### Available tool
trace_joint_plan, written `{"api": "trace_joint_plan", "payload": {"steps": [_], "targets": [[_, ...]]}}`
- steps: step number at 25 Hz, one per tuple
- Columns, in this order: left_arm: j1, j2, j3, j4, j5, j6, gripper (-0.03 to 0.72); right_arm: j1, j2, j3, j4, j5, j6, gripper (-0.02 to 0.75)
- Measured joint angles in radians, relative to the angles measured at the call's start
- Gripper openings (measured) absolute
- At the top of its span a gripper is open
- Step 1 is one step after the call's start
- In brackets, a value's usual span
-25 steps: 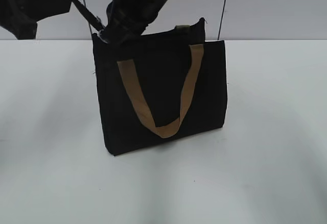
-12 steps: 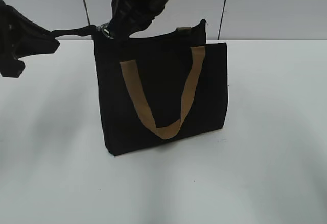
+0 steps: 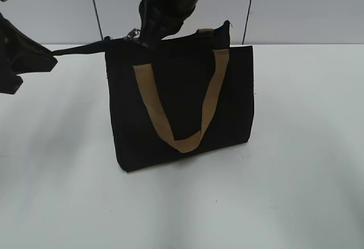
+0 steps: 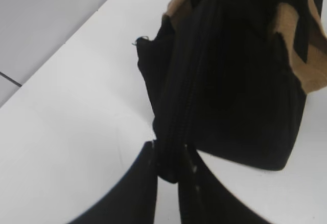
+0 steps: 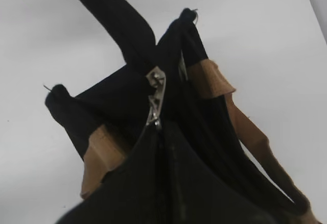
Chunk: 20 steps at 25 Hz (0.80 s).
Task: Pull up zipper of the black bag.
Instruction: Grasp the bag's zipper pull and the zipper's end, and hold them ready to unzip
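While the left gripper point(image 4: 168, 170) clamps the loose black zipper end point(image 3: 79, 49) at the rectangular black fabric tote bag point(image 3: 182, 107)'s near end, the black zipper line point(image 4: 191, 88) runs straight away from it; farther along, the right gripper point(image 5: 159, 127) pinches the small grey metal pull tab point(image 5: 156, 98).

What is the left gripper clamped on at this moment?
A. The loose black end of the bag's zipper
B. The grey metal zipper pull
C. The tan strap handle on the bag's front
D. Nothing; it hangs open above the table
A: in the left wrist view the left gripper is closed on the loose black zipper end running from the black bag, while the right gripper holds the zipper pull.
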Motion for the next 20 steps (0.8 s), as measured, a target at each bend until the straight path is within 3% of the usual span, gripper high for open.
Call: {"api": "trace_joint_plan", "payload": {"steps": [8,15,20], "targets": [[-0.002,-0.002,-0.003,0.254,0.049,-0.282,0.074,0.002,0.011,0.000,-0.094,0.018,-0.001,-0.001],[-0.002,-0.002,-0.003,0.304,0.061,-0.316,0.074,-0.011,0.016,0.000,-0.188,0.050,0.002,-0.001],[-0.002,-0.003,-0.003,0.307,0.063,-0.317,0.073,-0.092,0.016,0.000,-0.214,0.105,0.027,-0.001]]}}
